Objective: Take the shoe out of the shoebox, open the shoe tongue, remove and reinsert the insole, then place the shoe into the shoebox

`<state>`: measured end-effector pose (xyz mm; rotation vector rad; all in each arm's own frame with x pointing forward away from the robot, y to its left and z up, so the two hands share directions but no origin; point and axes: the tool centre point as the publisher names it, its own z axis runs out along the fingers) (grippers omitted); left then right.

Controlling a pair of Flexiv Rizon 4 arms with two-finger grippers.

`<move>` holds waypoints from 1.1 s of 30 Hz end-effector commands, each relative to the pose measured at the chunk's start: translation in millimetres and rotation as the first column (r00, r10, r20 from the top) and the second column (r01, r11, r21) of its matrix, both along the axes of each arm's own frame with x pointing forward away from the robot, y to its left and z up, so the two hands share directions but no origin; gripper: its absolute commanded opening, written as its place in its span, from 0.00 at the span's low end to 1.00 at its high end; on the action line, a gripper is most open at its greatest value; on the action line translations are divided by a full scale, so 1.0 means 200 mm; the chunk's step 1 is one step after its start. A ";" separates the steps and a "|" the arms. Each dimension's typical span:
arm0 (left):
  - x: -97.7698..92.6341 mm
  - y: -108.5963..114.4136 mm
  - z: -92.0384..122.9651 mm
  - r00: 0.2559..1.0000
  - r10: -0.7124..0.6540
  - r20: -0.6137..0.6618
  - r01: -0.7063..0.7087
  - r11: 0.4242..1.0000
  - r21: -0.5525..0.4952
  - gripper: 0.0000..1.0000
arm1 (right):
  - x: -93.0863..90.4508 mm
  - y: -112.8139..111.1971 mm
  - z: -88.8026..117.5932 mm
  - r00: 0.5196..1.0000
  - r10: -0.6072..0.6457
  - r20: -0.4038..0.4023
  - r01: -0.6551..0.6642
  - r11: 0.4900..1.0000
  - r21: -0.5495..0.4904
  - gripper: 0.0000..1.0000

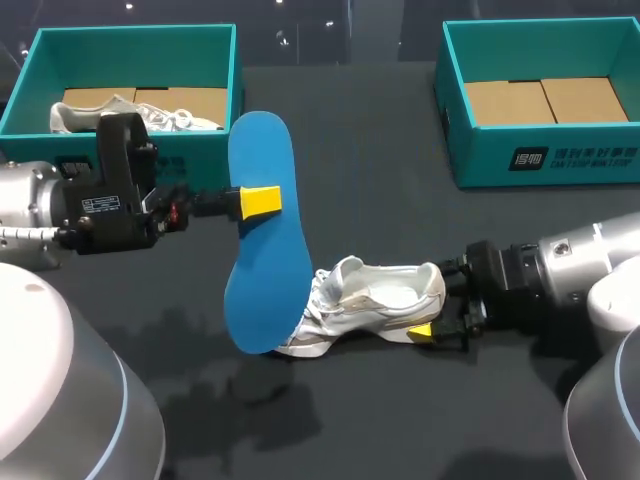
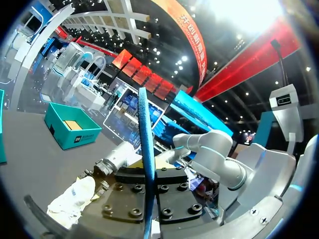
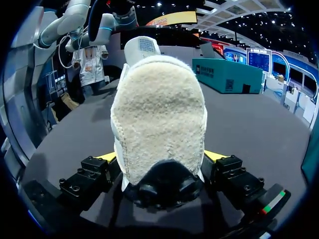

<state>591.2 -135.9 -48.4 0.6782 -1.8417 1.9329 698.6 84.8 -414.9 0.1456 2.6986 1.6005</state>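
shoes (image 1: 375, 295) (image 1: 140, 115) 2, shoeboxes (image 1: 130, 45) (image 1: 480, 155) 2, insole (image 1: 258, 290) 1 | left end effector (image 1: 260, 200) clamped on insole | right end effector (image 1: 422, 331) clamped on shoe

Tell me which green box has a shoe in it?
The left teal box: a white shoe lies inside. The right teal box shows only brown cardboard.

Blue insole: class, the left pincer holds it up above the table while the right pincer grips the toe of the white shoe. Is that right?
Not quite. The right pincer grips the heel of the white shoe, not the toe; the right wrist view shows the heel between its fingers, the toe pointing away. The left pincer does hold the blue insole up above the table.
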 end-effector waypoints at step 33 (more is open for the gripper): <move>-0.01 0.00 0.00 1.000 0.003 0.001 -0.003 1.000 -0.001 0.00 | -0.06 -0.27 0.26 0.926 -0.208 -0.316 -0.080 0.708 -0.702 1.00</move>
